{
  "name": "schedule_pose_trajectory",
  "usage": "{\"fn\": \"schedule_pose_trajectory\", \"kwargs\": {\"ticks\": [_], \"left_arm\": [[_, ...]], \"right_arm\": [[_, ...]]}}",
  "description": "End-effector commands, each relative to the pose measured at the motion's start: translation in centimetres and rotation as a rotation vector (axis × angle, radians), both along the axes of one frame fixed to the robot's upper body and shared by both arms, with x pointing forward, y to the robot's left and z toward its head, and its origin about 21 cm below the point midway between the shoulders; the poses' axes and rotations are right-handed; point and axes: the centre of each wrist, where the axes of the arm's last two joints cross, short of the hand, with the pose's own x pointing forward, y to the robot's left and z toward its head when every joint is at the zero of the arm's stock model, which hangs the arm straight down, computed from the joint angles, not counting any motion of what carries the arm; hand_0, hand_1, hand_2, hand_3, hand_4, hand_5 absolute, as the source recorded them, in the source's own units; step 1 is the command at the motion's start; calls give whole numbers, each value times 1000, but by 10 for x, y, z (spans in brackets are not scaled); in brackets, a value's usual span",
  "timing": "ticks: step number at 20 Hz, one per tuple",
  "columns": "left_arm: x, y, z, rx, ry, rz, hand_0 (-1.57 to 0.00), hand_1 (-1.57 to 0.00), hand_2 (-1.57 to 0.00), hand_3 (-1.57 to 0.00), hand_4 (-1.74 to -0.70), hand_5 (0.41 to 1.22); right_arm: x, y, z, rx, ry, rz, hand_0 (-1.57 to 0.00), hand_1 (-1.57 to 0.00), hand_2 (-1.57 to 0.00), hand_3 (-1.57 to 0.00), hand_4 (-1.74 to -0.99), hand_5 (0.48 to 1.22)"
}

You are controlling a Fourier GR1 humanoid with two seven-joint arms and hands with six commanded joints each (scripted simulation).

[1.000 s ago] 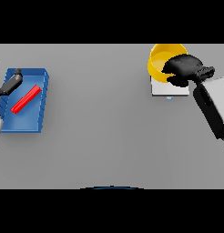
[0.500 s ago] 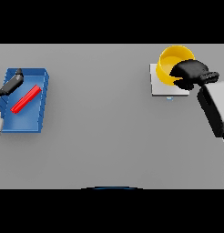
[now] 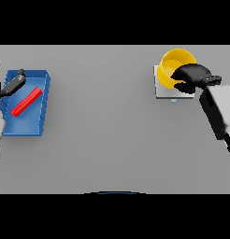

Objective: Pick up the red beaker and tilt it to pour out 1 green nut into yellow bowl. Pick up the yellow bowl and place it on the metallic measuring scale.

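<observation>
Two robot hands show, and the right robot hand (image 3: 194, 77) matters: its fingers are curled round the near-right rim of the yellow bowl (image 3: 175, 65). Since a second ago the bowl has shifted nearer and over the metallic measuring scale (image 3: 162, 88) and levelled out, so it now seems to sit on the plate; placing looks nearly done, with release judged next. Well left of the scale, the left robot hand (image 3: 11, 86) hangs with relaxed fingers over a blue tray (image 3: 42, 79) on the worktop (image 3: 103, 130), beside the red beaker (image 3: 26, 101).
</observation>
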Motion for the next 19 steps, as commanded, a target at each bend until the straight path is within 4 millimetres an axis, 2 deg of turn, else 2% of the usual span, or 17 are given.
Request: {"fn": "schedule_pose_trajectory", "kwargs": {"ticks": [1, 2, 4, 7, 9, 12, 17, 19], "left_arm": [[0, 2, 0, 2, 3, -5, 1, 1, 1, 1, -719, 668], [0, 2, -1, 3, 3, -5, 1, 1, 1, 1, -719, 668], [-2, 2, -3, -4, -1, 1, 1, 1, 1, 1, -718, 666], [0, 1, -3, -9, -13, -9, 1, 1, 1, 1, -724, 662], [0, 1, -4, -7, 2, 0, 1, 1, 1, 1, -722, 664], [3, -3, -3, -15, 3, -4, 1, 1, 1, 1, -725, 664], [1, 2, -3, -4, -2, -1, 1, 1, 1, 1, -721, 665], [0, 2, -4, -5, -2, -6, 1, 1, 1, 1, -726, 665]], "right_arm": [[-2, -2, 0, -5, 8, -3, -1231, -1101, -1091, -890, -1657, 1149], [0, -1, 4, -20, 1, -10, -990, -882, -921, -796, -1629, 1080], [0, 2, 2, -62, 11, 0, -634, -564, -660, -661, -1593, 987], [0, 2, 1, -76, 12, 46, -324, -288, -381, -506, -1560, 909], [1, 5, 2, -72, 10, 60, -207, -184, -244, -429, -1552, 876], [3, 0, 3, -46, -1, 62, -105, -94, -124, -328, -1537, 822], [2, -7, 0, -59, 23, 8, -34, -30, -40, -192, -1500, 763], [3, -3, 0, -58, 41, 1, -21, -19, -25, -146, -1478, 738]]}}
